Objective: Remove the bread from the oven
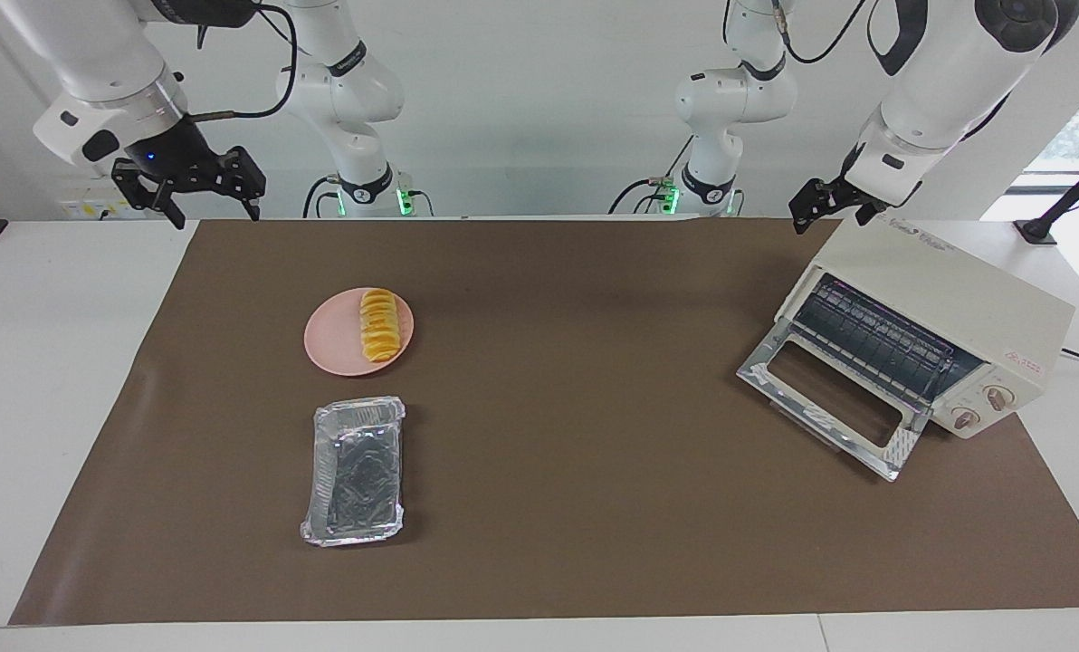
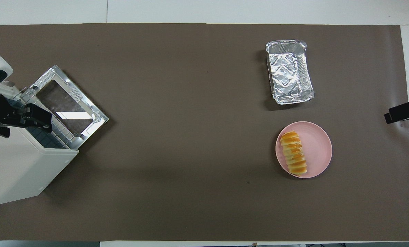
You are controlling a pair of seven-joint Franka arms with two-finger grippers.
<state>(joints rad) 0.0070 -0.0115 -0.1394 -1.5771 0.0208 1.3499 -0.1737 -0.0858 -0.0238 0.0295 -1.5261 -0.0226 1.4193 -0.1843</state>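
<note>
The bread (image 1: 379, 324) is a ridged yellow-orange loaf lying on a pink plate (image 1: 333, 351) toward the right arm's end of the table; it also shows in the overhead view (image 2: 293, 152). The cream-white oven (image 1: 942, 290) stands at the left arm's end with its glass door (image 1: 829, 409) folded down open and a bare wire rack (image 1: 874, 340) inside. My right gripper (image 1: 214, 214) hangs open and empty over the mat's edge at the right arm's end, well apart from the plate. My left gripper (image 1: 831, 217) is open and empty just over the oven's top edge.
A crinkled silver foil tray (image 1: 356, 471) lies empty on the brown mat (image 1: 576, 407), farther from the robots than the plate. The oven's two knobs (image 1: 983, 406) face away from the robots. A black cable runs off the oven's end.
</note>
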